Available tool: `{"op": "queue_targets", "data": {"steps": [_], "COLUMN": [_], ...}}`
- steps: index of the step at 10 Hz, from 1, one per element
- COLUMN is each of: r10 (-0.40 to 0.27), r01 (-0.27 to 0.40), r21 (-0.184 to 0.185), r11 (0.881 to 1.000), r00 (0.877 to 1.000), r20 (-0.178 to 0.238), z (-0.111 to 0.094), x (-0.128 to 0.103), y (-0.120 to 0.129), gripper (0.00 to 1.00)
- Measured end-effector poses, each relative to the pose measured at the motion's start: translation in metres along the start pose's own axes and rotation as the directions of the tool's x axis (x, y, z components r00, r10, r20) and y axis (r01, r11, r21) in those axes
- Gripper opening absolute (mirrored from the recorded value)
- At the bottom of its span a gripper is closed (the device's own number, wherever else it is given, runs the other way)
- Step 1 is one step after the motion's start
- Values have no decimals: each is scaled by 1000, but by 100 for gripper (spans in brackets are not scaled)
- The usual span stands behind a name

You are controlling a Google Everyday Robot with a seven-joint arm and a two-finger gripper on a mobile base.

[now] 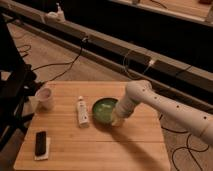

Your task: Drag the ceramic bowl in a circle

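Observation:
The green ceramic bowl (104, 110) sits near the middle of the wooden table (90, 150), just right of a white tube. The white arm reaches in from the right, and the gripper (118, 118) is at the bowl's right rim, touching it. The arm's wrist hides the rim's right edge.
A white tube (81, 111) lies just left of the bowl. A small white cup (45, 98) stands at the left edge. A black phone on a white card (40, 144) lies at the front left. Cables run over the floor behind the table.

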Motion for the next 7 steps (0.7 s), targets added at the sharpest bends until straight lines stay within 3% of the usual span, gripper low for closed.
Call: {"op": "queue_targets", "data": {"steps": [2,4,6,7], "r10": [100,181,208,199], "r01": [-100,-180,-206,-198], "r21": [23,36,35,28], "r11": [995,983,978,980], "r00": [995,983,976,977], "r20": [-4,-27,-62,-75], "z": [-12,-25,-30,-29], "x": [45,84,98,92], "y": [11,3,-25,-45], "gripper": [0,0,0,0]}}
